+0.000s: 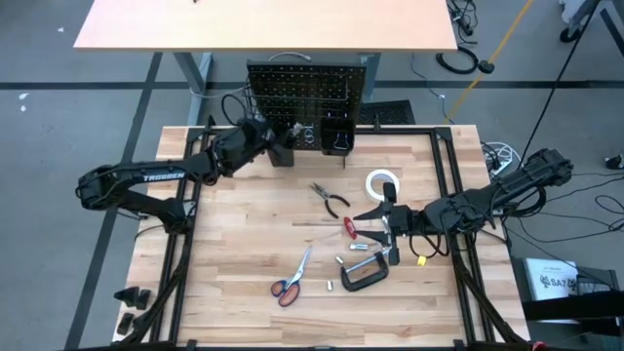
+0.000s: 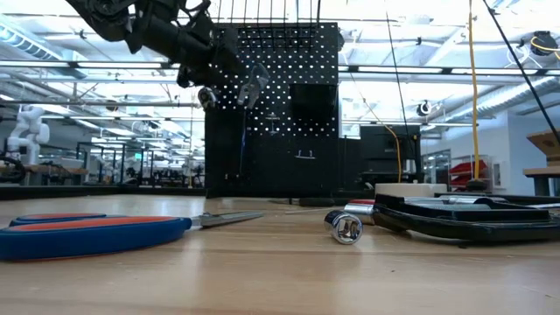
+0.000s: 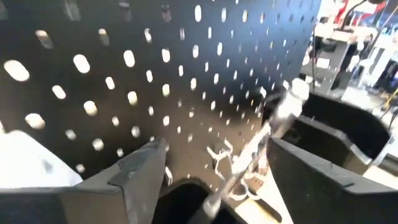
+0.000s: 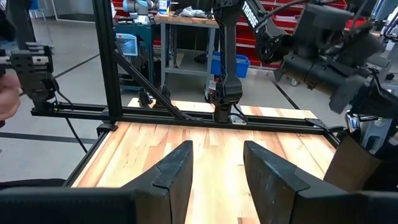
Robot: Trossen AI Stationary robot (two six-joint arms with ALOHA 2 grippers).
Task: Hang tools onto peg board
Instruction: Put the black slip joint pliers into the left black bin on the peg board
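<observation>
High view: straight down over the table (image 1: 244, 244), peg board (image 1: 310, 93) at its far edge.
Low view: tabletop level, facing the peg board.
Left wrist view: close against the peg board.
Right wrist view: low, looking across the table.

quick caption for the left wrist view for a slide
Left pincer open at the peg board, a silver ratchet hanging between its fingers.
</observation>
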